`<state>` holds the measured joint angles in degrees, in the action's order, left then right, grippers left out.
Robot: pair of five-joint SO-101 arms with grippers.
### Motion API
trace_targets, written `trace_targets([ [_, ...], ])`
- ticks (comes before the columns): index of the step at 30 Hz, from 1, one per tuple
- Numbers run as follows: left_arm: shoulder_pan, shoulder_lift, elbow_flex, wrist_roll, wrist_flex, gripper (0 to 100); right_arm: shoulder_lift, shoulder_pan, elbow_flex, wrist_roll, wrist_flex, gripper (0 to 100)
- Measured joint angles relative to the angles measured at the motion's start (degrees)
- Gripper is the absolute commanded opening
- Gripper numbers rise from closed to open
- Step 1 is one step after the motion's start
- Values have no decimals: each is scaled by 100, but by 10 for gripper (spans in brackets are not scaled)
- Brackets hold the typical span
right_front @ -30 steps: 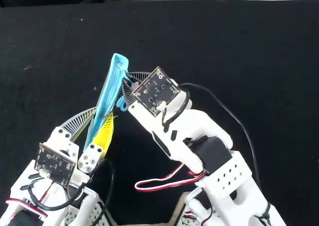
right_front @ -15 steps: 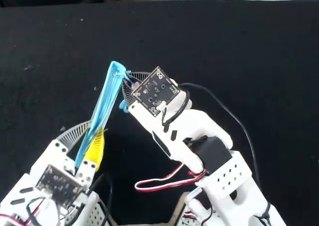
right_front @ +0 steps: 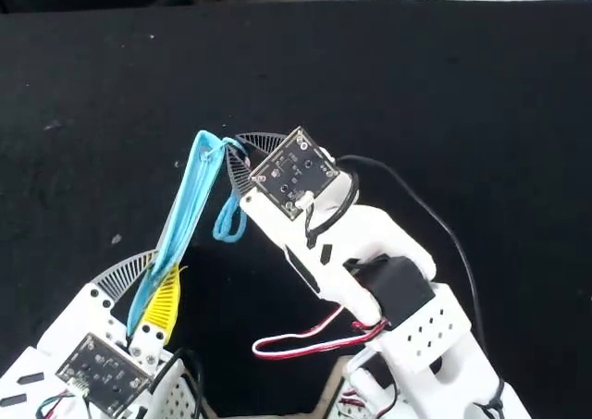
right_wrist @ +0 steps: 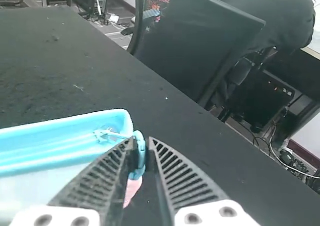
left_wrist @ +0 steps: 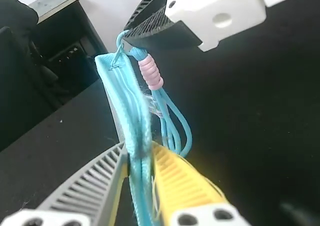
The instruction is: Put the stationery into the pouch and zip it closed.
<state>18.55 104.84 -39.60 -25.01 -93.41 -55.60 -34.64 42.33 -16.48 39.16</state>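
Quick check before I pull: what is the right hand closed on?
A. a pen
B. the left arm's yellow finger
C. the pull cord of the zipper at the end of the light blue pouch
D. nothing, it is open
C: in the right wrist view the right hand is shut on the light blue zipper pull cord at the end of the light blue fabric pouch.

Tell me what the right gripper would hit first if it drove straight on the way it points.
Most likely the pouch: its zipper end lies right ahead of the right gripper, which is shut on the pull cord. Beyond it lies black table; depth is unclear.
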Motion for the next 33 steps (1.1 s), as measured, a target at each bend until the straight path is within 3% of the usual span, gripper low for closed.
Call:
trace_targets([
  [10, 0, 0, 0, -9, -9, 30, 0, 343, 44, 0, 0, 11],
  [17, 0, 0, 0, -9, -9, 30, 0, 527, 615, 9, -756, 11],
  [26, 9, 0, 0, -9, -9, 30, 18, 668, 677, 9, -888, 11],
  [33, 9, 0, -9, -9, 0, 30, 589, 659, 466, 18, -932, 11],
])
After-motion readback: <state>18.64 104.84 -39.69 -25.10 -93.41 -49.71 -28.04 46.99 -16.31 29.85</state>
